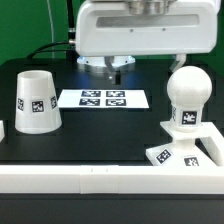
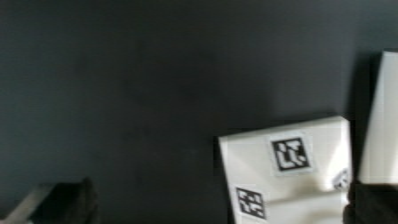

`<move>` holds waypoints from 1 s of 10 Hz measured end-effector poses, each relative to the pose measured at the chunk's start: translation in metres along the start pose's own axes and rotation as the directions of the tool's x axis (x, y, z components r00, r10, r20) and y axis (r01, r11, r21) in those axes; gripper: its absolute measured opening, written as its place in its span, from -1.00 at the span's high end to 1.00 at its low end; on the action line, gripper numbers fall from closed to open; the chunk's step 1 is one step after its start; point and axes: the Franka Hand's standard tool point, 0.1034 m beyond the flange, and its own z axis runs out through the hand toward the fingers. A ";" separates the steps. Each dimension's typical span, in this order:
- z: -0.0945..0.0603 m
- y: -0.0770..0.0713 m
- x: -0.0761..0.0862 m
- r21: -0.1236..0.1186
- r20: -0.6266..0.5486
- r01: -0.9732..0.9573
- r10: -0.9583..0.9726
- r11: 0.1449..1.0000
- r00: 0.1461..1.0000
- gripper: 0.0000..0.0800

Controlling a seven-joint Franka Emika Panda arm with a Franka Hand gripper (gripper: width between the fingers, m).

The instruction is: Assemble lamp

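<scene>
The white cone shade (image 1: pixel 33 101) stands on the black table at the exterior view's left, tags on its side. The ball-headed bulb (image 1: pixel 187 93) stands upright on the low square base (image 1: pixel 178 152) at the exterior view's right. My gripper (image 1: pixel 107 68) hangs above the table near the square base, apart from all three lamp parts. In the wrist view the gripper (image 2: pixel 217 205) is open and empty, one dark finger (image 2: pixel 63 200) at each side, with a corner of the square base (image 2: pixel 302 170) between them.
A white rail (image 1: pixel 100 182) runs along the table's front edge and turns up at the exterior view's right beside the base. A white strip (image 2: pixel 386 100) shows at the edge of the wrist view.
</scene>
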 end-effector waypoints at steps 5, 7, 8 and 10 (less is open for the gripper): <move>0.001 -0.001 -0.001 0.000 0.002 0.001 -0.001 1.000 1.000 -0.75; 0.000 0.012 -0.012 0.009 0.007 0.066 -0.066 0.998 0.998 -0.75; -0.004 0.034 -0.033 0.014 0.018 0.106 -0.106 0.994 0.994 -0.75; -0.006 0.079 -0.059 0.026 0.027 0.129 -0.130 0.991 0.991 -0.75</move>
